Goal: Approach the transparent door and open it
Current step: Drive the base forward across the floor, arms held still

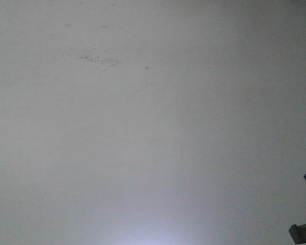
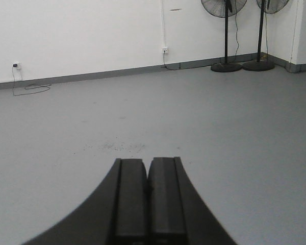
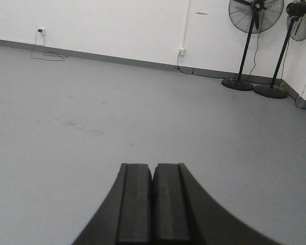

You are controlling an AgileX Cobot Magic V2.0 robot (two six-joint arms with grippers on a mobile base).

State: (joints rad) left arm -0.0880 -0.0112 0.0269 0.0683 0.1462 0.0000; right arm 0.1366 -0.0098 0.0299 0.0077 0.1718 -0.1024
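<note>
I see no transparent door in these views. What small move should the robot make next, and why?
Probably turn the base to search: only grey floor, white wall and two fans show. The left claw and right claw are shut.

Ahead of left gripper [image 2: 148, 162]: you have open floor [image 2: 219, 127] up to the wall [image 2: 92, 35].
Far right: two fans [image 2: 225, 66] stand at the wall.
Far left: a cable [image 2: 28, 90] lies on the floor.

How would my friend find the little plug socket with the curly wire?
Look along the long white wall and go far away from the two black standing fans in the corner. Low down there is a small white socket. Unlike the other socket under the white pipe, its thin dark wire curls on the grey floor.
</note>
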